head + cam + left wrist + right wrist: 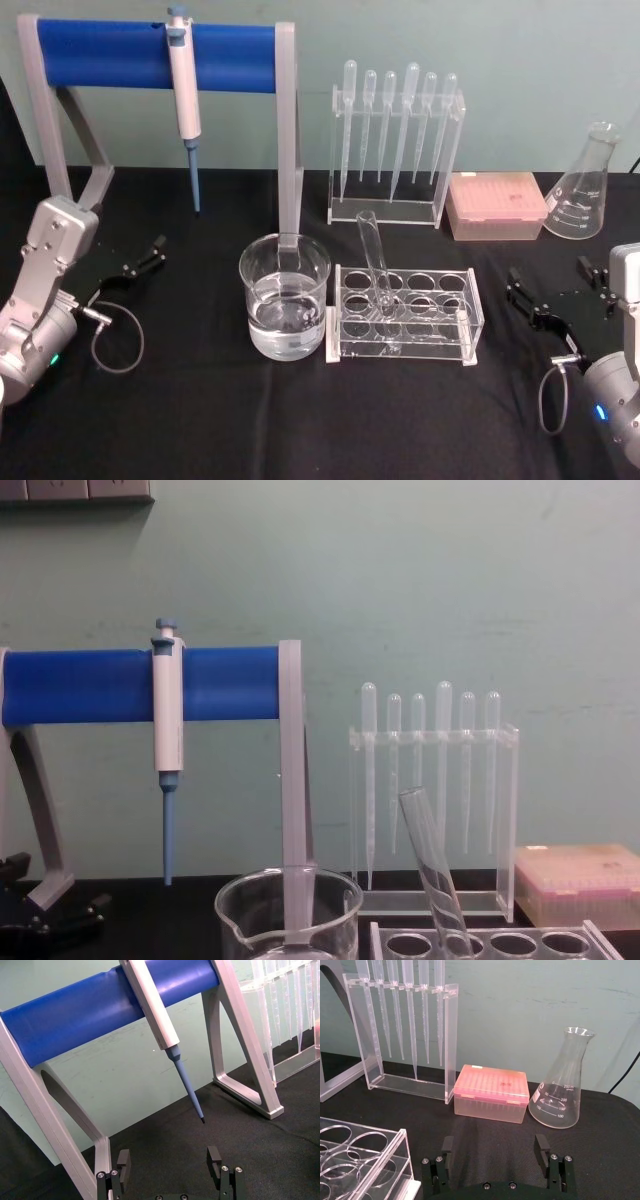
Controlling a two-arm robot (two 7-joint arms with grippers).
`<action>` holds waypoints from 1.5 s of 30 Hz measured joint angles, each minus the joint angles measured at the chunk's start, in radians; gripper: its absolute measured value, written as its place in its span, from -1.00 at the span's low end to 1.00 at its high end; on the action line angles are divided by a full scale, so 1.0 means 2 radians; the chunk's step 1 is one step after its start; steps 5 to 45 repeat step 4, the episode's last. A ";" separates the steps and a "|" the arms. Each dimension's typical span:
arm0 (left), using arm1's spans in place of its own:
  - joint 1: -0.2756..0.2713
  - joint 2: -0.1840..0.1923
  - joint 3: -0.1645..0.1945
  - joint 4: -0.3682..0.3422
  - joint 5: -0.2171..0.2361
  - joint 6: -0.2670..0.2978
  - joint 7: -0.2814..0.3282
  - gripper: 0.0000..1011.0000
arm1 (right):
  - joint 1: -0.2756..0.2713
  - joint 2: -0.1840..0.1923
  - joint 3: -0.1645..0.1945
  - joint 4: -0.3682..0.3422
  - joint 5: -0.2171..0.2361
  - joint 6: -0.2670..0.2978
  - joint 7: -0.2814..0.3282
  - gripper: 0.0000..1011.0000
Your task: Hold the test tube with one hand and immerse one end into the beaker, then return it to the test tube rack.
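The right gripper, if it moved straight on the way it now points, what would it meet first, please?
Probably the pink tip box: it lies nearly dead ahead of the open right gripper, with bare black cloth between them. The flask stands off to one side. Depth is uncertain.

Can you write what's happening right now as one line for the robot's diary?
tube: leaning in rack | beaker: left of rack, holds liquid | left gripper: open, idle at left | right gripper: open, idle at right
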 joint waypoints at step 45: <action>0.000 0.000 0.000 0.000 0.000 0.000 0.000 0.98 | 0.000 0.000 0.000 -0.001 0.000 0.000 0.000 0.98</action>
